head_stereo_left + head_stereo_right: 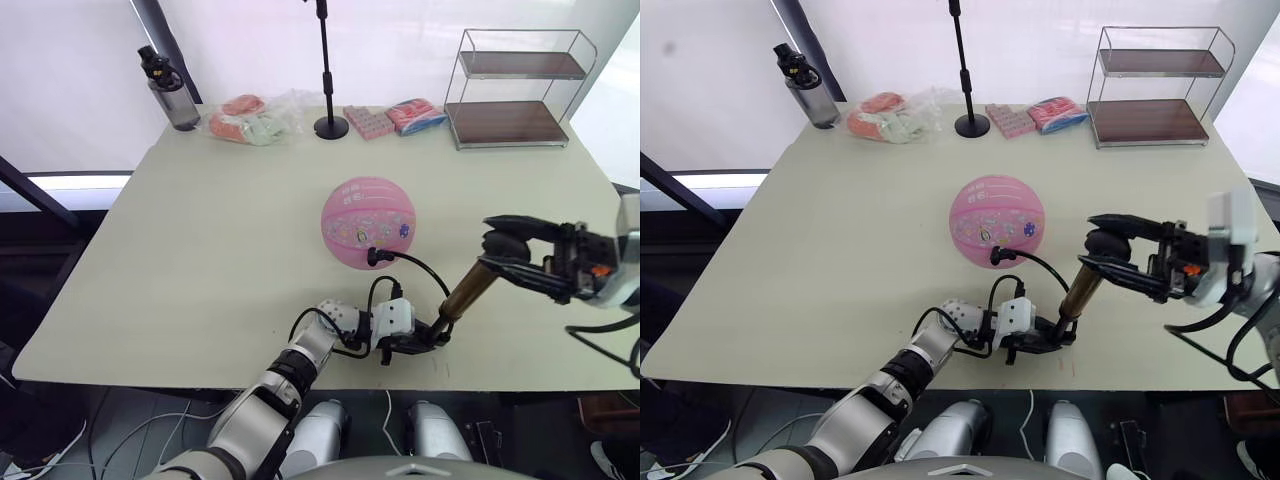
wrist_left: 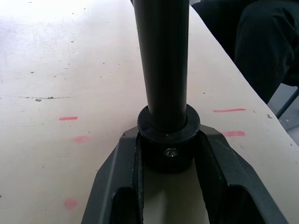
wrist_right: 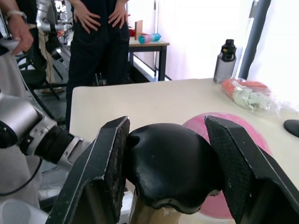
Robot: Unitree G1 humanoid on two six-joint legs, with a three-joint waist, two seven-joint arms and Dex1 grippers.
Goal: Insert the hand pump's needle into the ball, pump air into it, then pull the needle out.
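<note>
- The needle's black fitting [image 1: 377,257] sits at the near side of the pink ball [image 1: 368,222], so the needle looks already inserted; the pin itself is too small to make out.
- The ball rests mid-worktop [image 1: 200,260], with the hose [image 1: 425,268] looping from it to the pump [image 1: 466,292], which leans near the front edge.
- The left hand [image 2: 168,158] is clamped on the pump's black base cap, pinning it to the worktop.
- The right hand [image 3: 169,163] straddles the black handle [image 3: 170,165] at the top; its fingers look close beside it, though full contact on both sides is unclear.
- By my reading, pumping is the step in hand; pulling the needle out is left.
- At the far edge: a wire shelf rack [image 1: 515,85] with bare shelves, a clear bag [image 1: 255,120] of orange and pale items, a bottle [image 1: 172,92], pink packets [image 1: 395,118].
</note>
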